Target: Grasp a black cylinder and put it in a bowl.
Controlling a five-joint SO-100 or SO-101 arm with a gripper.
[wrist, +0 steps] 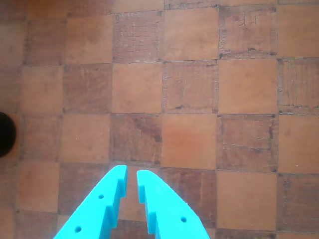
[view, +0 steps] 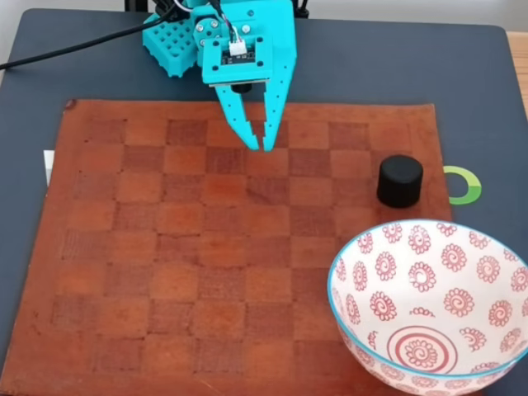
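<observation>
Turquoise gripper (view: 263, 146) hangs over the far-middle of the brown leather checkerboard (view: 165, 272), fingers nearly together, empty. Black cylinder (view: 400, 181) upright on board's right side, just beyond the red-patterned bowl (view: 495, 375) at near right; apart from gripper.

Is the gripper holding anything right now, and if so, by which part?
Nothing is held. The gripper is nearly closed with only bare checkerboard between its fingertips. The black cylinder stands untouched on the mat, apart from it, beside the bowl.
</observation>
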